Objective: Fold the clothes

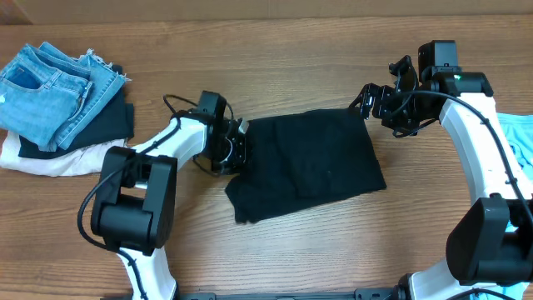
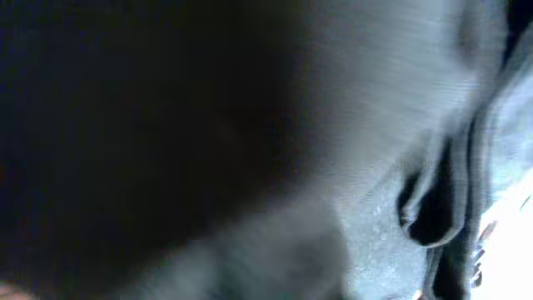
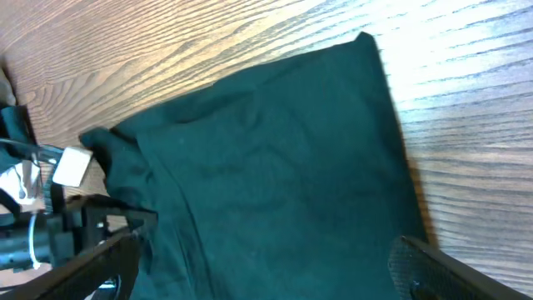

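My worry is the left side. The left gripper [image 1: 237, 152] is pressed against the left edge of the black garment [image 1: 312, 162], and its wrist camera shows only dark, blurred cloth, so I cannot tell whether that claw is apart or clamped. If it has caught only the top layer, I judge that any lift would peel the layers open instead of carrying the edge over. The right gripper [image 1: 372, 103] hovers at the garment's far right corner with its fingers wide apart and nothing between them. If it closes just off that corner it would miss, or pinch one ply, and an uneven pull between the two arms would skew the cloth.

The garment lies flat mid-table [image 1: 275, 50], between the arms and well apart from the stack of jeans and other clothes [image 1: 58, 108] at the far left. Its long axis runs left to right, with the right end tilted slightly toward the far side. I cannot tell which end is the top
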Motion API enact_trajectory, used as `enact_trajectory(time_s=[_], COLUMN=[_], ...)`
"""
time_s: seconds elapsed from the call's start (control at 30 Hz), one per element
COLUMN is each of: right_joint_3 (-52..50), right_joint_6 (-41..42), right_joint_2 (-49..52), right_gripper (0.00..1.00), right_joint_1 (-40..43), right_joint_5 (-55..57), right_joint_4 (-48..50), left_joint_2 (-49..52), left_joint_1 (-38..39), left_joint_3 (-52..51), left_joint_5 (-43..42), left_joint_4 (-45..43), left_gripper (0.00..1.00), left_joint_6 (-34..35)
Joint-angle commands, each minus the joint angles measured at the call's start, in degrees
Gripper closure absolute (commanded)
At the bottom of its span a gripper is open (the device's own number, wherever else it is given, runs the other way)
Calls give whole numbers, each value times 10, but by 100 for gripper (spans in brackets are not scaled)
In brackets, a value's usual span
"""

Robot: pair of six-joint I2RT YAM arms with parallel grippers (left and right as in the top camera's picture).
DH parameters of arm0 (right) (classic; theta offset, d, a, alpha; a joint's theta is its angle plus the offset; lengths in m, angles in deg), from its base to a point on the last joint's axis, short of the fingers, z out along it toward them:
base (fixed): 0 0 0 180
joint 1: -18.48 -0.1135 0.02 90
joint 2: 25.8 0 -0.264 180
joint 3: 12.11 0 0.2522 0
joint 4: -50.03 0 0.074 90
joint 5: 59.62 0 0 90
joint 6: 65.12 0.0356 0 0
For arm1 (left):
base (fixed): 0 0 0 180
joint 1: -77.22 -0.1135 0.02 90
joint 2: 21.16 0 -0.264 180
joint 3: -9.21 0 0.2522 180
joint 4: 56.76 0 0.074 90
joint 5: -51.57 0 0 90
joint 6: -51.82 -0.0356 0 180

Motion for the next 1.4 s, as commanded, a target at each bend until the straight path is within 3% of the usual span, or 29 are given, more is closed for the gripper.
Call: enact_trajectory(time_s=[0.0, 0.2, 0.3, 0.37, 0.47, 0.6, 0.73, 0.93, 1.17, 1.2, 1.23, 1.27, 1.3, 1.33, 1.37], right_joint_3=[13, 13, 13, 13, 13, 13, 13, 13, 13, 12, 3, -12, -44, -68, -106], right_joint_6=[-5, -4, -4, -4, -4, -4, -4, -4, -4, 0, 17, 42, 60, 58, 45], right_joint_2=[-17, -17, -17, -17, -17, -17, -17, -17, -17, -17, -16, -16, -14, -14, -14], right_gripper=[0, 0, 0, 0, 0, 0, 0, 0, 0, 2, 13, 41, 80, 96, 96], right_joint_1=[0, 0, 0, 0, 0, 0, 0, -1, -1, -1, -2, -2, -2, -2, -5], right_joint_5=[1, 1, 1, 1, 1, 1, 0, 0, 1, 1, 8, 24, 29, 8, -37], right_joint_4=[0, -2, -2, -2, -2, -2, -4, -9, -17, -26, -37, -43, -36, -23, 6], left_joint_2=[29, -80, -102, -102, -99, -69, -2, 80, 59, 59, 59, 59, 59, 59, 59], left_joint_1=[-10, -136, -144, -116, -22, 133, 242, 273, 235, 232, 232, 232, 232, 232, 231], left_joint_3=[-21, 91, 176, 243, 266, 266, 266, 266, 464, 475, 475, 475, 475, 475, 475], left_joint_5=[50, 215, 273, 275, 320, 428, 474, 473, 472, 461, 455, 454, 456, 456, 456], left_joint_4=[44, 289, 363, 384, 378, 377, 355, 314, 498, 487, 481, 480, 479, 478, 477], left_gripper=[96, 96, 96, 96, 96, 95, 94, 96, 96, 96, 96, 96, 96, 96, 95], left_joint_6=[12, -35, -35, -30, 16, 147, 227, 232, 270, 270, 270, 270, 271, 271, 272])
